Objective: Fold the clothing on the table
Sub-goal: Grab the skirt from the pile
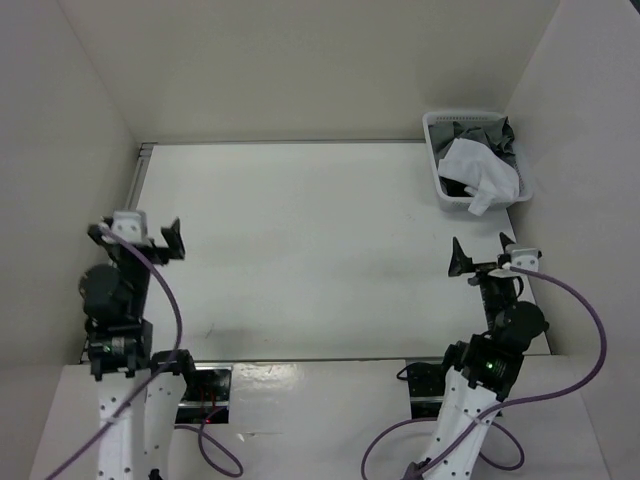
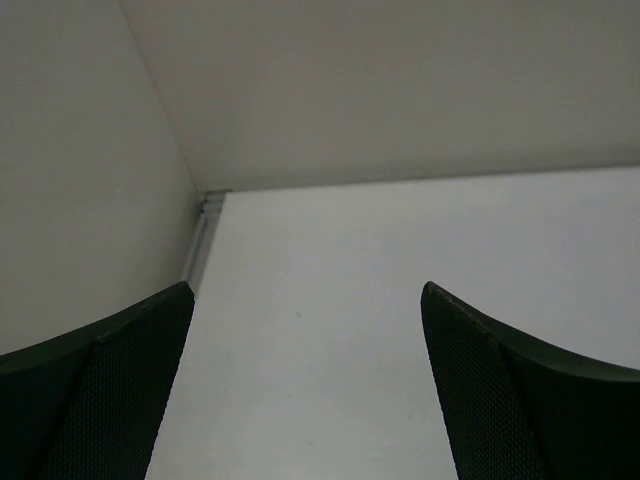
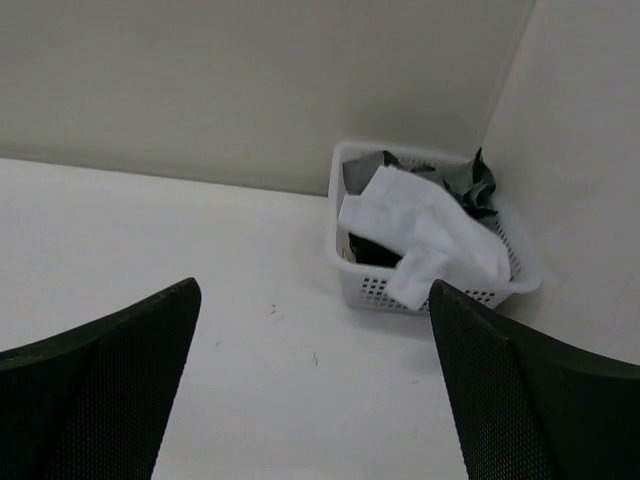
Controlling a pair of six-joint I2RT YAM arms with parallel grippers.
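A basket (image 1: 434, 165) sits in the far right corner of the table (image 1: 300, 250). The clothing (image 1: 482, 172) lies on top in it, over a grey garment (image 1: 482, 133) and a black garment (image 3: 368, 250). The left gripper (image 1: 140, 238) and right gripper (image 1: 482, 252) are wide open, holding nothing.

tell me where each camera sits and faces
top external: above, behind the arms, looking down on the flat white table; arms, left pincer and right pincer show
left wrist: on the left arm, facing the table's far left corner; own fingers show
right wrist: on the right arm, facing the white plastic basket and white fabric garment; own fingers show
shared: basket in top and right wrist
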